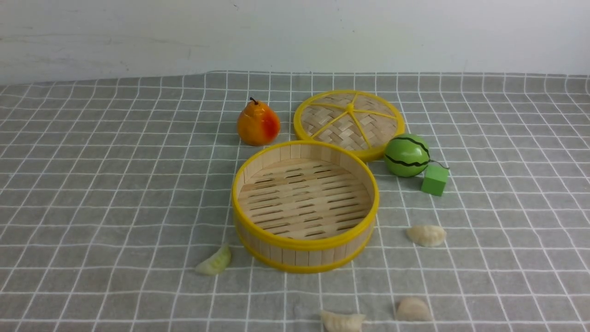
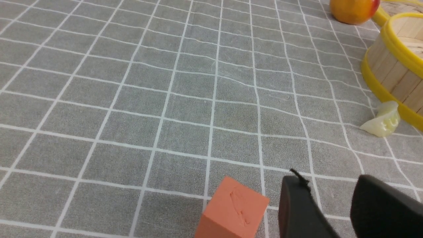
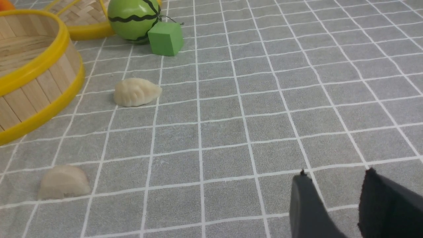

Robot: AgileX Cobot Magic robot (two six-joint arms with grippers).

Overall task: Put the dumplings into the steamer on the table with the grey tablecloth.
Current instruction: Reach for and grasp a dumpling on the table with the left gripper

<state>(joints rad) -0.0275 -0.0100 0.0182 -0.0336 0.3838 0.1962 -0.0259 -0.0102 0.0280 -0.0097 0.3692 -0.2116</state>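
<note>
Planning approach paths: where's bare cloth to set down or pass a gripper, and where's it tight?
Bare tablecloth left of the pear and steamer, and right of the green cube and watermelon. Tight behind the steamer: pear, lid, watermelon, cube close together. Near side: green dumpling by its left wall, three cream dumplings scattered front-right.

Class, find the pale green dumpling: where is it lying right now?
In the front view the pale green dumpling lies on the tablecloth just outside the steamer, at its near left side, on the robot's left.
</note>
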